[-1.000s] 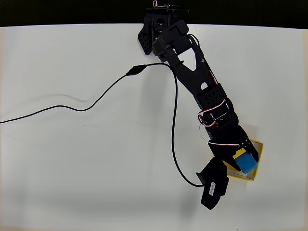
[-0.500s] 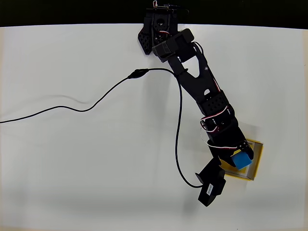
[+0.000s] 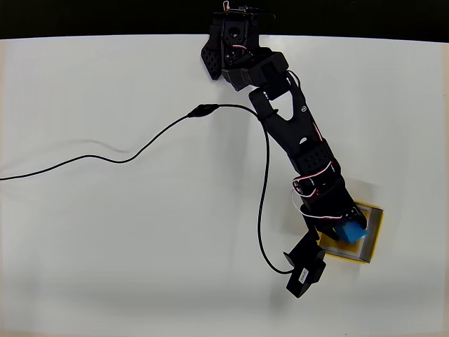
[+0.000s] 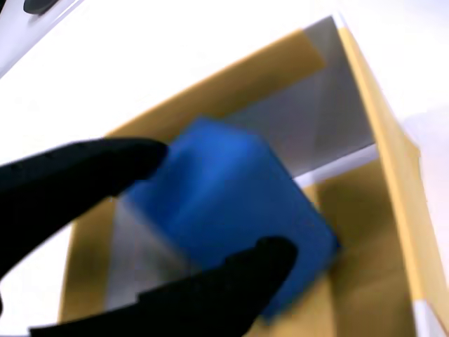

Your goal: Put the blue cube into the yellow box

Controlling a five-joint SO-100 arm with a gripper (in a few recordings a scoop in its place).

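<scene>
The blue cube hangs between the fingers of my black gripper, inside the outline of the yellow box at the right of the overhead view. In the wrist view the blue cube is blurred and tilted. One black finger touches its upper-left face and the other overlaps its lower edge, but the gripper is opening. The yellow box lies right beneath, with its floor and pale inner walls around the cube. Whether the cube touches the floor cannot be told.
A black cable snakes from the left edge across the white table to the arm's camera block, which sits just left of the box. The arm's base stands at the table's far edge.
The arm has stretched and lowered, and the gripper with the cube has shifted slightly up and left over the box, deeper into it. The cube looks smaller from above.
</scene>
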